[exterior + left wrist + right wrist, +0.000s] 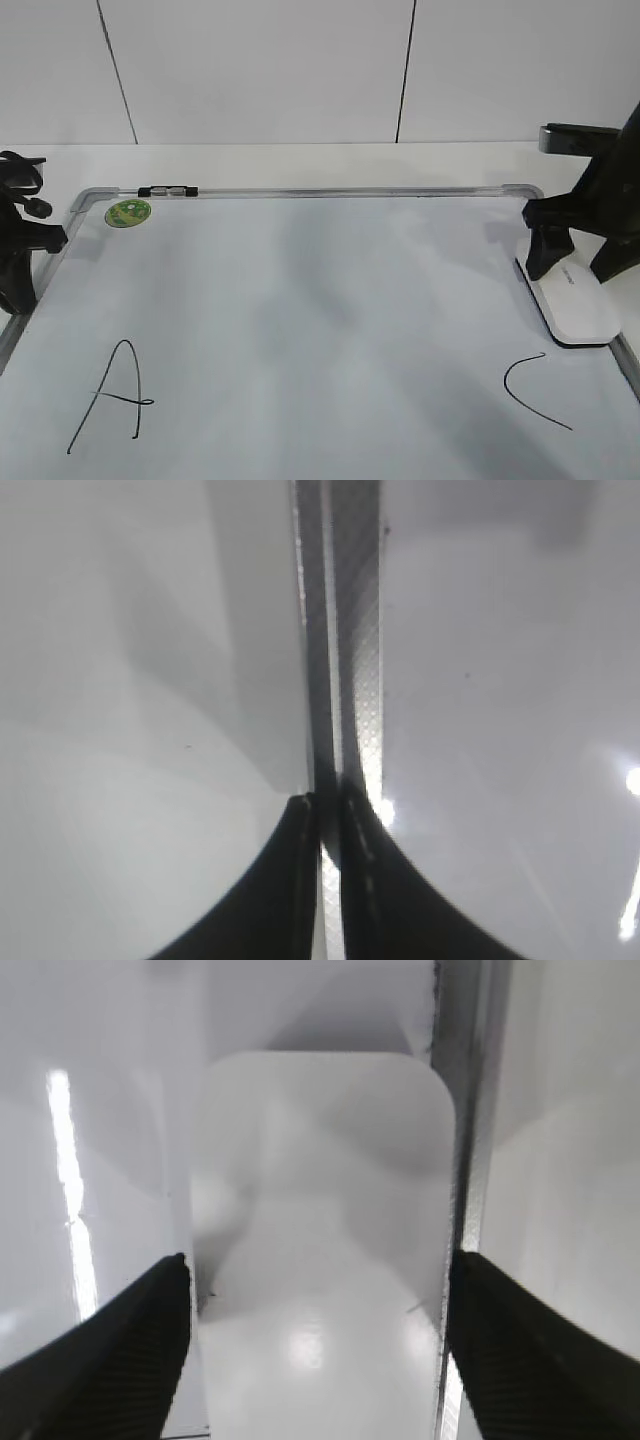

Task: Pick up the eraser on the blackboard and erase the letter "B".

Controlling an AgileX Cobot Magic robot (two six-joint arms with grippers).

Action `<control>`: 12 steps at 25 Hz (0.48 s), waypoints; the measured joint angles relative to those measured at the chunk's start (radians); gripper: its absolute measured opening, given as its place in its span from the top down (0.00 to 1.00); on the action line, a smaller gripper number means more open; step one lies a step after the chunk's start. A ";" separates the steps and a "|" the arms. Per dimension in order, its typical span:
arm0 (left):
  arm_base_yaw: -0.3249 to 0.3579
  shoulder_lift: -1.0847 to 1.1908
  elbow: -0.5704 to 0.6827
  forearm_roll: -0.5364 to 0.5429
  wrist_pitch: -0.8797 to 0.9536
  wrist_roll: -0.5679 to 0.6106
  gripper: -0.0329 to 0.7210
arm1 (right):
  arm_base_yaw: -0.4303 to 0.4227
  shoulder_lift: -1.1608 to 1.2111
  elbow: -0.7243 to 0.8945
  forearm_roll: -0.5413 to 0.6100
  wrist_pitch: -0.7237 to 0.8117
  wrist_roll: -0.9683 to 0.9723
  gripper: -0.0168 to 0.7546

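Note:
The white eraser point(582, 308) lies flat on the whiteboard point(300, 290) against its right frame. My right gripper point(575, 272) stands over the eraser with one finger on each side, open. In the right wrist view the eraser point(320, 1190) fills the gap between the fingers point(318, 1290). My left gripper point(18, 295) is shut and empty at the board's left frame; the left wrist view shows its tips point(328, 802) over the metal frame strip point(355, 630). No letter "B" shows on the board.
A large letter "A" point(115, 395) is at the front left and a curved "C" point(530, 390) at the front right. A round green sticker point(127, 212) and a small dark clip point(168, 190) sit at the back left frame.

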 joint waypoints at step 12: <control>0.000 0.000 0.000 0.000 0.001 0.000 0.93 | 0.000 0.001 -0.213 0.002 0.238 0.004 0.21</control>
